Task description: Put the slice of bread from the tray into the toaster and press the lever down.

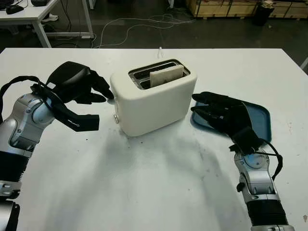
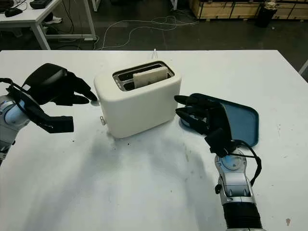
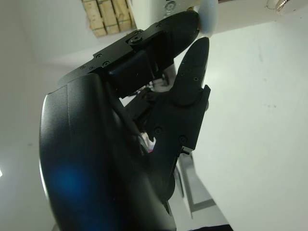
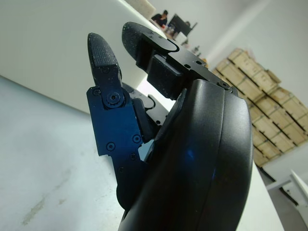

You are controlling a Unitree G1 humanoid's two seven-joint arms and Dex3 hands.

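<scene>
A white two-slot toaster [image 1: 156,98] stands mid-table. A slice of bread [image 1: 166,75] sits upright in its nearer slot, the top edge poking out. My left hand [image 1: 100,108] is at the toaster's left end; its upper fingertips [image 1: 107,94] touch the white lever [image 2: 95,102] there, the thumb hangs lower, and it grasps nothing. In the left wrist view the fingertips [image 3: 192,53] meet the white lever [image 3: 208,19]. My right hand [image 1: 207,108] is open, hovering over the left edge of the blue tray [image 1: 260,120] just right of the toaster.
A small knob [image 1: 116,118] sits low on the toaster's left end. The toaster's white cord [image 1: 159,50] runs off the far table edge. Beyond are a dark floor with cables, another white table [image 1: 29,14] and wooden crates [image 1: 231,7].
</scene>
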